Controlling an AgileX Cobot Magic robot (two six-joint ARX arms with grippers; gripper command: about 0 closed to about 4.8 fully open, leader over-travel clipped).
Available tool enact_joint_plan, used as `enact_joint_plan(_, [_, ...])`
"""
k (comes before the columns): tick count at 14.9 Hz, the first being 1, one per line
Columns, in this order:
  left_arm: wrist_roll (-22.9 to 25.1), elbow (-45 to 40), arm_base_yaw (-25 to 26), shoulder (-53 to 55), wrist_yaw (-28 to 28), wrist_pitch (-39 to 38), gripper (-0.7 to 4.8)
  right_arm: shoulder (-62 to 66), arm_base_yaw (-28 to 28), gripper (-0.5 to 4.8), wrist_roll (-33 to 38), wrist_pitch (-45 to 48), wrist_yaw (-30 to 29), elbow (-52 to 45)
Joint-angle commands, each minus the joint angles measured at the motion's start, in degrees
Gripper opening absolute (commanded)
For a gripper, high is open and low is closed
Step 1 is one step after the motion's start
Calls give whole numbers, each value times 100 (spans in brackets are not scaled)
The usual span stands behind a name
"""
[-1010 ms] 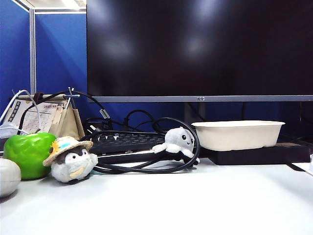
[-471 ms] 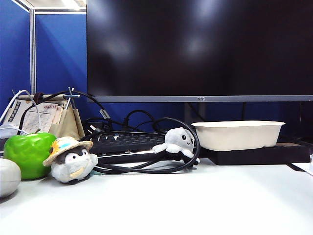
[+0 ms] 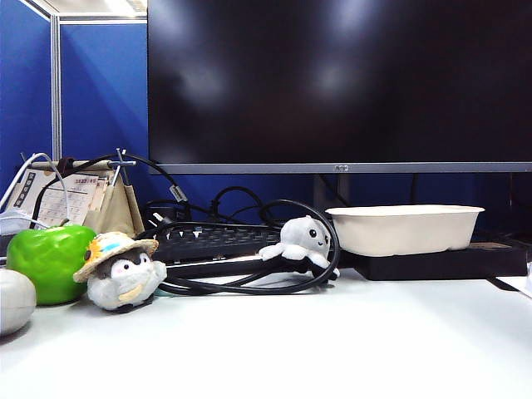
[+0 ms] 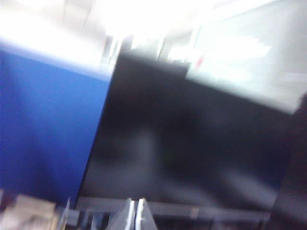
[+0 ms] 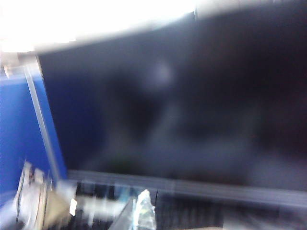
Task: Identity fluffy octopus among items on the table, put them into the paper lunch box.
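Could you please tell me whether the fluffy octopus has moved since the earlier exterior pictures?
No. The fluffy octopus sits in the same spot inside the black cable loop, just left of the paper lunch box.

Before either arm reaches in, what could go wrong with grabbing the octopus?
The octopus sits inside a loop of black cable, so a gripper could snag it. The penguin is a similar grey plush and might be picked by mistake. The lunch box rests on a raised black slab, so a low carry could hit its rim. The left gripper and right gripper look shut and would need to open.
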Motion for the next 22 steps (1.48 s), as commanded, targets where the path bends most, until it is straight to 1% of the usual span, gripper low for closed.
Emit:
enact_joint_plan(1, [-98, 131, -4, 645, 275, -140, 26, 570, 4, 0, 15, -133, -586, 48])
enact_joint_plan(3, [-140, 151, -4, 1062, 660, -212, 26, 1019, 9, 0, 31, -227, -1023, 74])
enact_joint_plan(4, [-219, 151, -7, 1397, 1071, -284, 26, 1390, 9, 0, 31, -435, -1259, 140])
enact_joint_plan(7, [-243, 153, -7, 1965, 1823, -560, 26, 2116, 50, 0, 39, -575, -1847, 168])
enact_joint_plan(10, [-240, 151, -15, 2361, 2682, -820, 26, 2575, 446, 0, 74, -673, -1974, 168])
enact_joint_plan(11, [-240, 153, -155, 2433, 2809, -879, 26, 2841, 887, 0, 72, -619, -1930, 168])
enact_joint_plan(13, [-234, 151, -426, 2433, 2776, -804, 26, 3154, 1373, 0, 74, -341, -1668, 166])
enact_joint_plan(14, [-234, 153, -566, 2435, 2658, -780, 26, 3342, 1578, 1, 81, -140, -1565, 168])
enact_joint_plan(15, [-212, 153, -745, 2450, 2479, -787, 26, 3663, 1784, 12, 179, 157, -1390, 168])
enact_joint_plan(16, [-212, 151, -852, 2461, 2393, -789, 26, 3923, 1862, 45, 208, 321, -1368, 168])
enact_joint_plan(17, [-208, 151, -887, 2461, 2343, -789, 26, 4190, 1899, 56, 304, 483, -1373, 168])
enact_joint_plan(18, [-208, 151, -887, 2461, 2334, -791, 26, 4417, 1937, 55, 332, 610, -1397, 168])
enact_joint_plan(21, [-192, 151, -885, 2461, 2225, -791, 26, 4854, 1939, 55, 675, 1086, -1840, 168])
enact_joint_plan(22, [-192, 151, -885, 2463, 2214, -789, 26, 4918, 1939, 55, 754, 1239, -1867, 168])
